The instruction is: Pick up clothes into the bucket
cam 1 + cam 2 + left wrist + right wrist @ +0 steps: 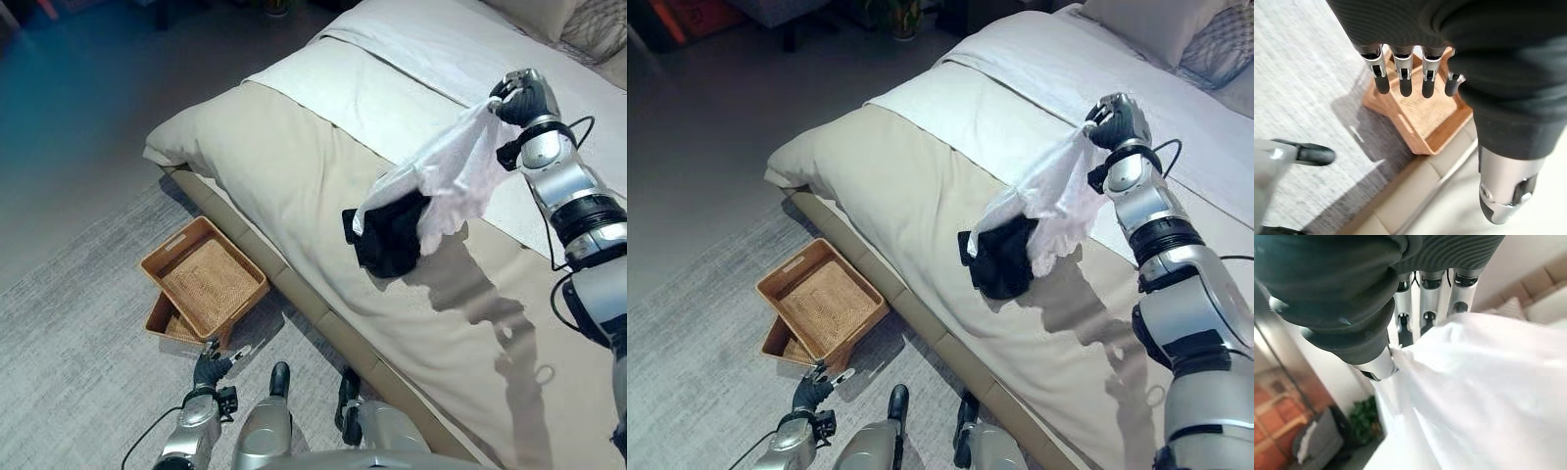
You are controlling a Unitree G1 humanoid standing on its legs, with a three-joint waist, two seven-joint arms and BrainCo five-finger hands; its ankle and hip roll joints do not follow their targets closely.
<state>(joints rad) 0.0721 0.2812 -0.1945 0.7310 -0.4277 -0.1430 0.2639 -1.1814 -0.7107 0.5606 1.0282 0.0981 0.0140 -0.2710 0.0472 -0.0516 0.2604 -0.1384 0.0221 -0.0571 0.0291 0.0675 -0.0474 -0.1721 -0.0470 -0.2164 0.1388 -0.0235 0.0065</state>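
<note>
**Right hand lifts white garment over bed, baskets on floor**

Right hand (522, 98) is raised above the bed (294, 196), fingers clenched round the top of a white garment (446, 171). The cloth hangs down from the grip in a loose bunch, clear of the bed cover along most of its length. In the right wrist view the fingers (1425, 298) and thumb pinch into the white fabric (1484, 387), which spreads out past them.

A black garment (387, 235) lies crumpled on the beige cover, just under and partly behind the lower edge of the white one; the two overlap in the head views, cannot tell if they touch. The shadow of the arm and cloth falls on the cover beside it.

Bed carries a beige cover on the near part and a white sheet (392, 88) further up, pillows (1176, 29) at the far corner.

On the grey rug (78, 343) beside the bed sit two wicker baskets (204, 279), the upper one stacked askew on the lower, nothing inside the upper. They stand near the bed's base, well apart from the held garment.

Left hand (210, 368) hangs well above the floor, near the baskets, fingers (1405, 81) straight and relaxed, holding nothing. Left wrist view shows the basket (1425, 117) past the fingertips.
</note>
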